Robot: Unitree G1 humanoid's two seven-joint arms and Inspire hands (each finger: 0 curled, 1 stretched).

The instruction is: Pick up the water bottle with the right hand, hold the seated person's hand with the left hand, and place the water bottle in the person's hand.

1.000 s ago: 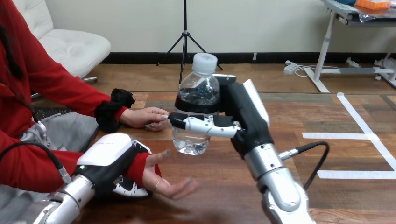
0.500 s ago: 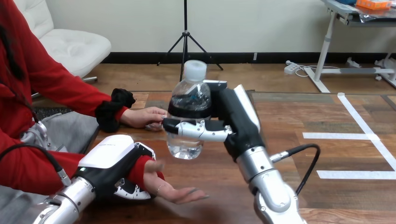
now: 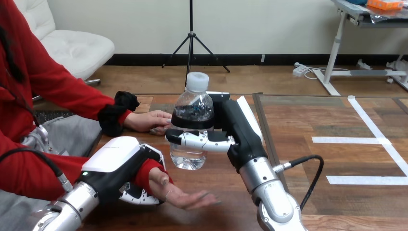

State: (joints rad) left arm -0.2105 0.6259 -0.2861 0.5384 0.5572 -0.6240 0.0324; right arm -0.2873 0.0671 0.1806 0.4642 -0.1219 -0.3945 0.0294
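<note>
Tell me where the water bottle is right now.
Head view, centre: the water bottle is upright in the right hand, just above the person's palm-up hand near the bottom edge.

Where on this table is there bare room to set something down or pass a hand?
Widest bare patch: table right of the right hand and its arm, out to the white tape lines. Crowded at left: the water bottle hangs above the person's open palm, the left hand grips that wrist, and the person's other hand rests behind.
</note>
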